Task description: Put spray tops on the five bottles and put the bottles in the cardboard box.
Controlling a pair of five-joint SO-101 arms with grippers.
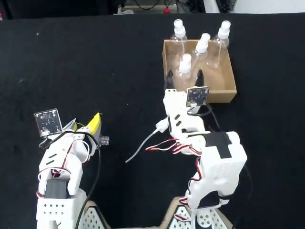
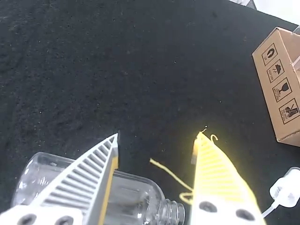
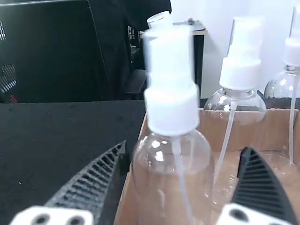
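Over the black bench in the high view, a square cardboard box [image 1: 224, 95] holds four clear bottles [image 1: 203, 45] with white spray tops [image 1: 179, 26]. The right gripper [image 1: 185, 76] straddles the nearest bottle [image 1: 185, 64]. Left wrist view: the left gripper [image 2: 157, 140] gapes, its ribbed white and yellow fingers over an uncapped bottle [image 2: 136, 201] lying flat. Right wrist view: black ribbed fingers stand apart, flanking the nearest bottle.

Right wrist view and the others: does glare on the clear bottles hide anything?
Right wrist view: small highlights on the nearest bottle, its dip tube traceable; the spray tops behind merge with the bright wall. High view: no glare, the cardboard box shows through the bottles. Left wrist view: pale reflections along the uncapped bottle, neck threads readable.
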